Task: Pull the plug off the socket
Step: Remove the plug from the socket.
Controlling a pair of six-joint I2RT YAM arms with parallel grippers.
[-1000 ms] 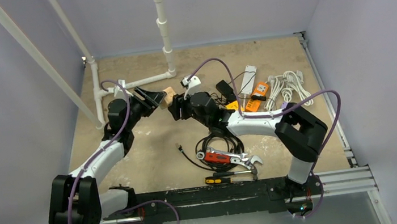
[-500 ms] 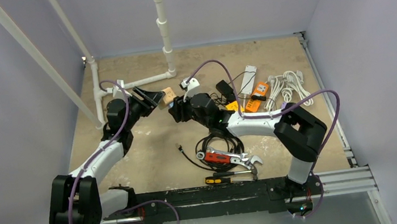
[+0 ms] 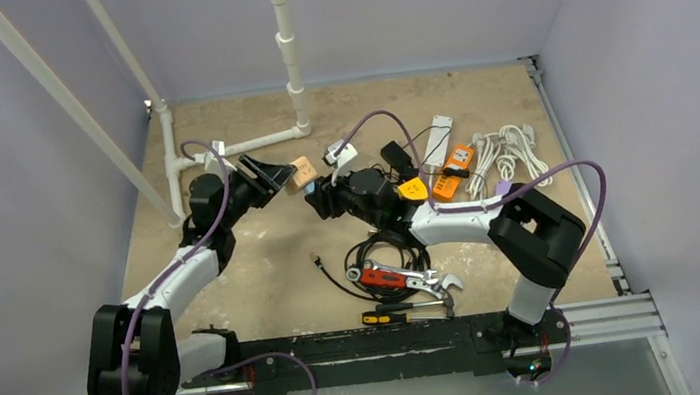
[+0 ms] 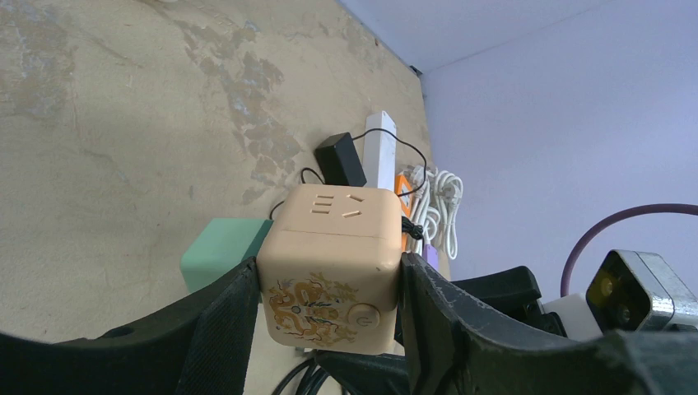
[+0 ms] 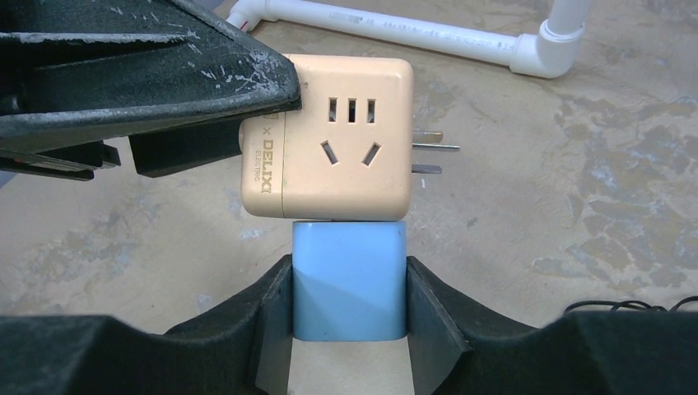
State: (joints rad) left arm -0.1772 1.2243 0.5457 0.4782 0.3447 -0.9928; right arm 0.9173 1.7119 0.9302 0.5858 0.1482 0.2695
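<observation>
A beige cube socket (image 4: pixel 333 255) with a dragon print and a power button is clamped between the fingers of my left gripper (image 4: pixel 329 278), held above the floor. In the top view the socket (image 3: pixel 300 174) hangs between the two arms. A pale blue plug (image 5: pixel 349 276) sits in the socket's (image 5: pixel 346 156) lower face. It looks mint green (image 4: pixel 216 251) in the left wrist view. My right gripper (image 5: pixel 349 284) has both fingers pressed against the plug's sides. Metal prongs stick out of the socket's right side.
White PVC pipes (image 3: pixel 288 54) run along the back and left. White power strips, an orange device (image 3: pixel 453 170) and a coiled white cable (image 3: pixel 512 152) lie at the back right. A black cable coil, a red-handled wrench (image 3: pixel 391 278) and a screwdriver (image 3: pixel 391 315) lie near the front.
The right gripper's fingers have narrowed onto the blue plug, and its wrist has shifted a little to the right. The left gripper holds the socket as before.
</observation>
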